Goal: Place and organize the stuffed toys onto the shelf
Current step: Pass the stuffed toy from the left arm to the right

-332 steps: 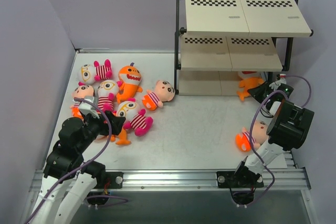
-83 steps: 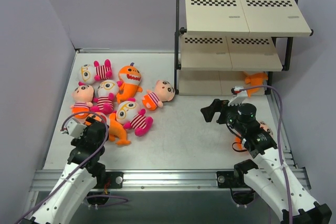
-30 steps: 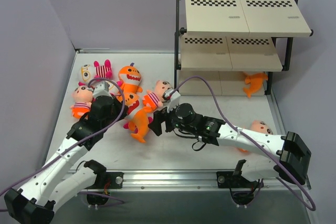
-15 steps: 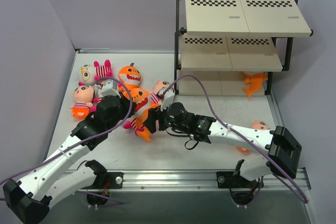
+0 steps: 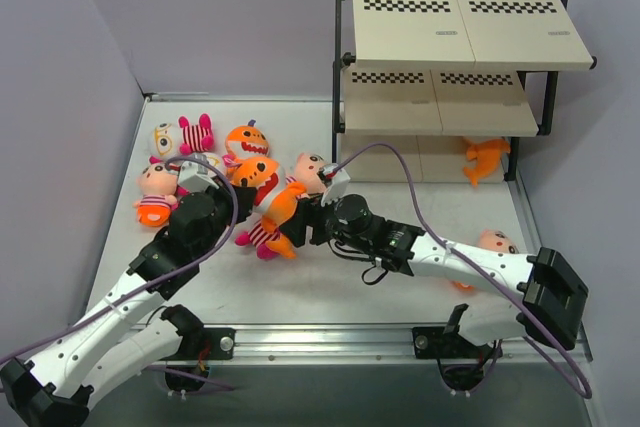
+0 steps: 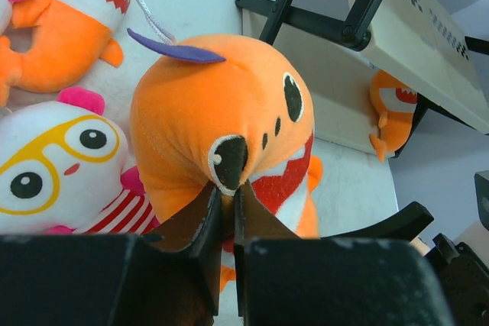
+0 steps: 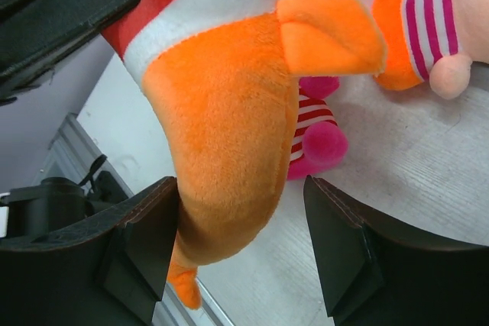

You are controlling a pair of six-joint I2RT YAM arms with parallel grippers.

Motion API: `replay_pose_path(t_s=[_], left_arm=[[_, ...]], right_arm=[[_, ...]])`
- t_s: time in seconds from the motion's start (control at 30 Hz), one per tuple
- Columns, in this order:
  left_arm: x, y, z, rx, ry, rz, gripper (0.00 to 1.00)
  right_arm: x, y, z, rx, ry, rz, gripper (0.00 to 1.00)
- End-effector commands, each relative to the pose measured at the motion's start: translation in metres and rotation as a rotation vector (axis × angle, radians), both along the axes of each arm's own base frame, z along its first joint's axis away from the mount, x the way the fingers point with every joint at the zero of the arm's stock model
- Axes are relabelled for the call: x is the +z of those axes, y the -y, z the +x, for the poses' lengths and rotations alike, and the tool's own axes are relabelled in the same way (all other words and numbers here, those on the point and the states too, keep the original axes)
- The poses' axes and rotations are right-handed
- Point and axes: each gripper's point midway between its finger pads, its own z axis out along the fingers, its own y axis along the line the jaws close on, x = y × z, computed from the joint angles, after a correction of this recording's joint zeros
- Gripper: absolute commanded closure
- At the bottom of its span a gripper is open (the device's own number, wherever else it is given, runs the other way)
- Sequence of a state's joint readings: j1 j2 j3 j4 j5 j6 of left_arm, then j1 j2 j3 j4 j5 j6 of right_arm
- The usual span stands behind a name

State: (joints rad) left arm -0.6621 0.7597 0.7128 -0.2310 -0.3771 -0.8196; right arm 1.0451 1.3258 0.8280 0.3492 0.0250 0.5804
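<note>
With your left gripper (image 6: 228, 188) clamped on the orange shark (image 6: 229, 104), close the right gripper (image 7: 241, 188), jaws apart astride its belly, before releasing left.

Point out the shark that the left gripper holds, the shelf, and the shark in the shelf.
Held shark (image 6: 229, 104): left wrist view, on its orange head.
Shelf (image 5: 465, 32): top external view, on its top board.
Shelved shark (image 5: 482, 155): top external view, on its body.
</note>
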Motion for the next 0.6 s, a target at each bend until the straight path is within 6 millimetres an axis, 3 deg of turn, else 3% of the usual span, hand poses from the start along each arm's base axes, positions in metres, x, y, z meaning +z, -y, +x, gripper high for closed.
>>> replay_pose_path(t_s=[0.0, 0.37, 0.47, 0.57], left_arm=[[0.03, 0.002, 0.005, 0.022, 0.097, -0.107, 0.98], [0.029, 0.015, 0.01, -0.002, 0.105, -0.17, 0.98], [0.023, 0.019, 0.011, -0.013, 0.089, -0.166, 0.98], [0.03, 0.024, 0.013, -0.025, 0.114, -0.197, 0.98]], right_arm=[[0.036, -0.003, 0.003, 0.016, -0.003, 0.188, 0.35], [0.046, 0.005, 0.006, 0.046, -0.058, 0.348, 0.36], [0.048, 0.008, 0.009, 0.038, -0.056, 0.375, 0.38], [0.049, 0.009, 0.009, 0.039, -0.059, 0.401, 0.42]])
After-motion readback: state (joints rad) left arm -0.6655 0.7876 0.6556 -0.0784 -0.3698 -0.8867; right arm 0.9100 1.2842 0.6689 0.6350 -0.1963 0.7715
